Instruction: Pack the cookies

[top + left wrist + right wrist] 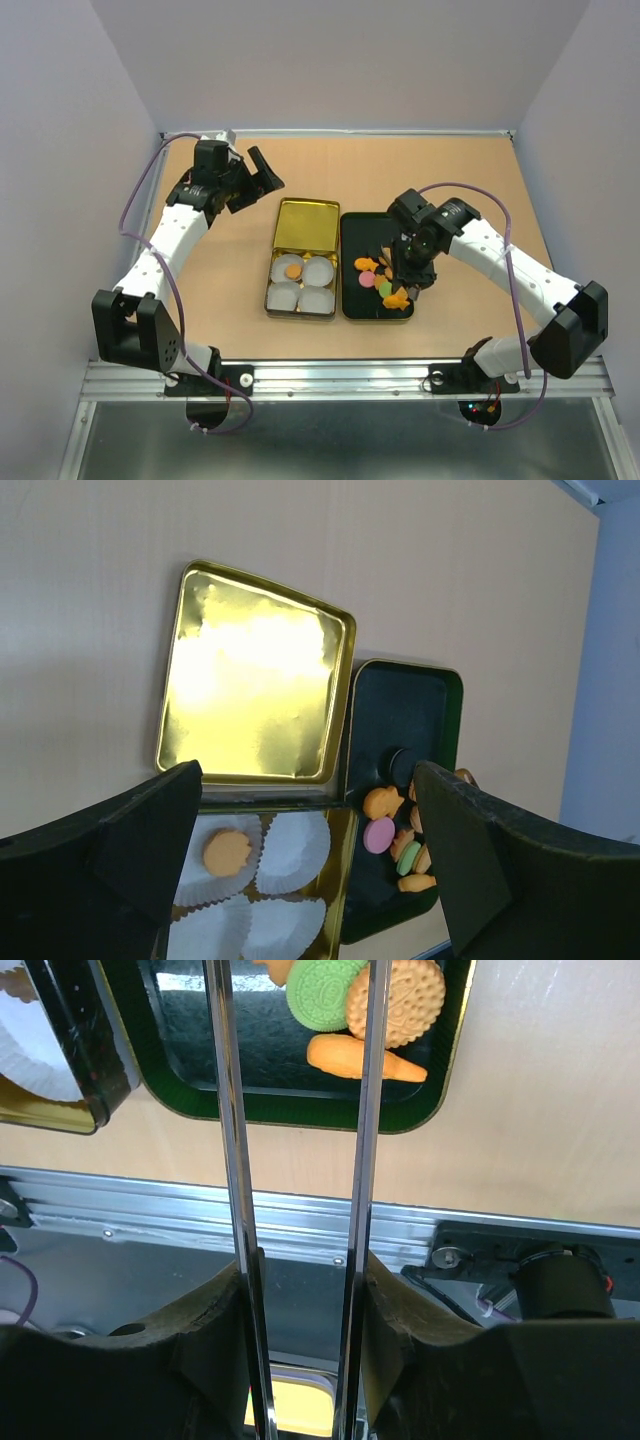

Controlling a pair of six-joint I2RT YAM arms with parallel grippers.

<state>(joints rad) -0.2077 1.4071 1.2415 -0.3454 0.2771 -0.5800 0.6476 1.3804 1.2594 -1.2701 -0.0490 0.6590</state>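
Toward the middle of the desk (pixel 480 180), slightly nearer its near edge, an open gold tin (pixel 271 300) lies with its lid (pixel 305 225) folded flat toward the far edge. Four white paper cups (pixel 318 272) fill the tin's base, and one round orange-brown cookie (pixel 293 270) sits in the cup on the far left. Touching the tin on the side toward the right edge is a black tray (pixel 362 232). The rest of the cookies (pixel 385 282) lie heaped in its near half: orange, pink and green pieces.

The right gripper (pixel 410 280) hangs over that heap. Its two long metal fingers (pixel 228 1110) stand apart, and nothing shows clamped between them. The wrist view shows a green cookie (pixel 325 990), a round biscuit (pixel 410 1000) and an orange carrot-shaped one (pixel 365 1060) lying beyond the fingers.

The left gripper (pixel 252 183) is raised near the far left corner with its jaws wide apart and holding nothing.
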